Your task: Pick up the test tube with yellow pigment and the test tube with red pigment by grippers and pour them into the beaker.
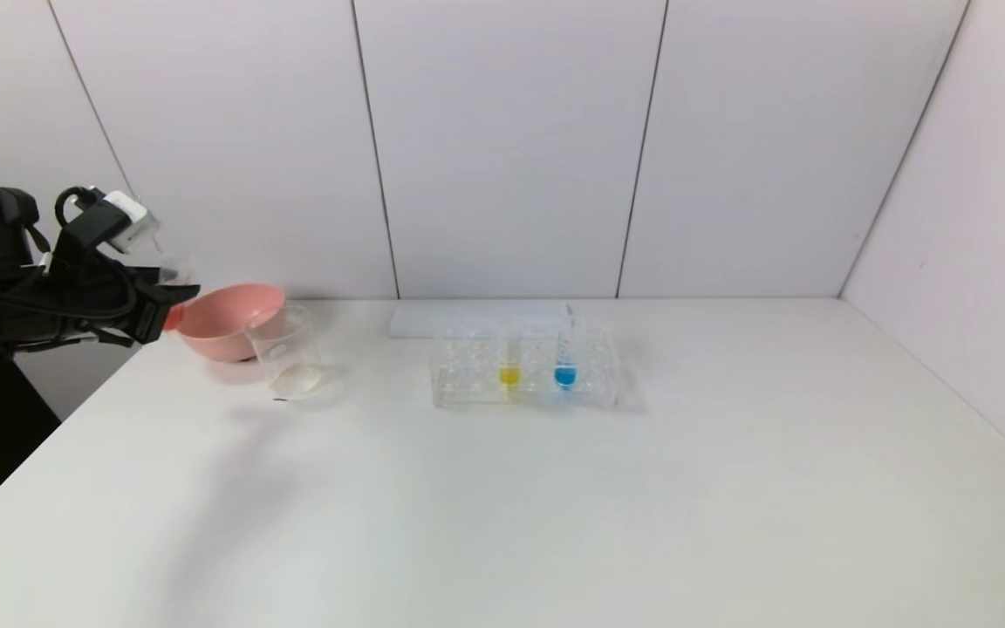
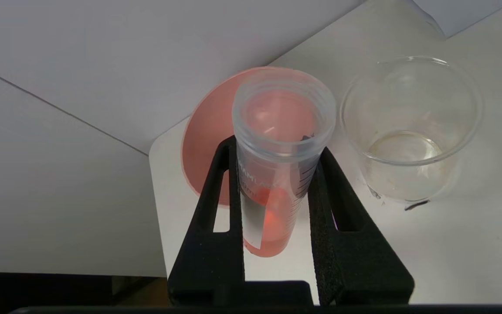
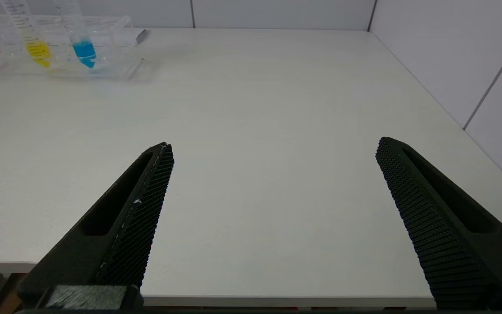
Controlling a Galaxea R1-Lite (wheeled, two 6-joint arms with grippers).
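The left gripper [image 2: 277,174] is hovering off the bench's [image 1: 502,488] far left corner, its jaws clenching the red tube [image 2: 277,174]. In the left wrist view that tube is sitting between the two black fingers [image 2: 216,209] with its open mouth toward the camera and a little red-orange liquid lying in its lower end. It is hanging to the left of the pink bowl [image 1: 228,321], not over the beaker [image 1: 289,353]. The beaker is standing upright on the bench, touching or nearly touching the bowl, with a pale film at its bottom.

The yellow tube [image 1: 509,362] is standing in the clear rack [image 1: 524,371] mid-bench, next to the blue tube [image 1: 565,362].

The right gripper [image 3: 273,183] is idling low over the bench's near right edge, jaws spread wide and holding nothing; the head view is not showing it.
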